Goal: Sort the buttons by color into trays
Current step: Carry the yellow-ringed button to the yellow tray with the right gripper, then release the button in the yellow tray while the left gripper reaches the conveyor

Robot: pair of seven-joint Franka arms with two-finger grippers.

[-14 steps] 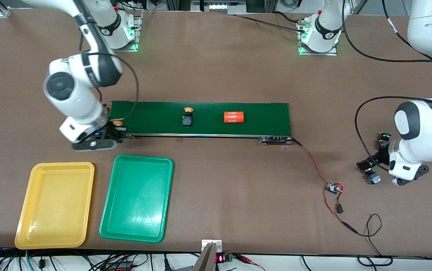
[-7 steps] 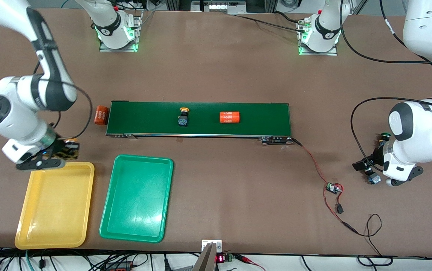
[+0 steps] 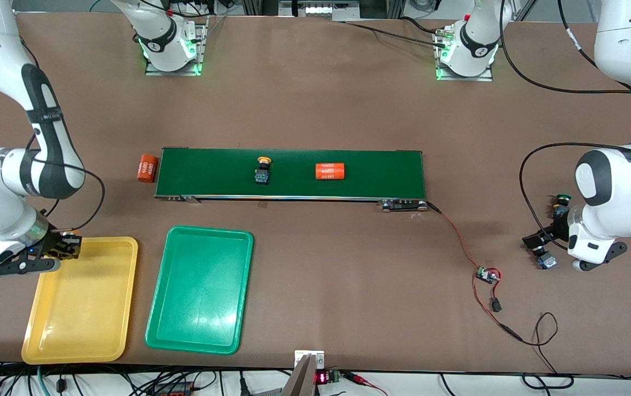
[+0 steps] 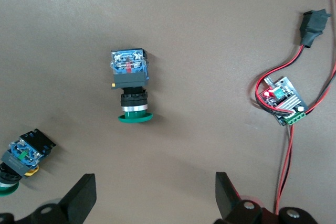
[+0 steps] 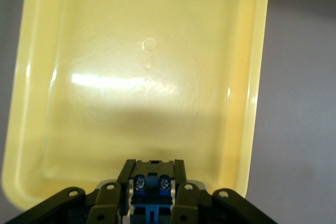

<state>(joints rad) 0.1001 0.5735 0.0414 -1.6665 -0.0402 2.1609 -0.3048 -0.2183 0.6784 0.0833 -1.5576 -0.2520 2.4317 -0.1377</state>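
The right gripper (image 3: 65,246) hangs over the yellow tray's (image 3: 78,300) edge farthest from the front camera, at the right arm's end of the table; its fingers (image 5: 185,198) are clamped narrow on a button (image 5: 150,188), of which only the black-and-blue body shows in the right wrist view, so its cap colour cannot be told. The tray itself holds nothing. The green tray (image 3: 201,289) lies just beside it, toward the table's middle, also holding nothing. The left gripper (image 4: 155,195) hovers over bare table at the left arm's end, its fingers (image 4: 84,195) spread wide and touching nothing. Below it lies a green-capped button (image 4: 130,86) on its side; a second button (image 4: 23,153) lies near it, at about 8 o'clock from it in the left wrist view, with a green cap edge just visible. A small circuit board (image 4: 282,99) with red and black wires sits at about 3 o'clock from the first. On the dark-green conveyor belt (image 3: 392,170), a yellow-capped button (image 3: 263,169) lies near the middle, with an orange cylinder (image 3: 329,171) beside it toward the left arm's end. A second orange cylinder (image 3: 147,168) lies on the table just off the belt's end toward the right arm.
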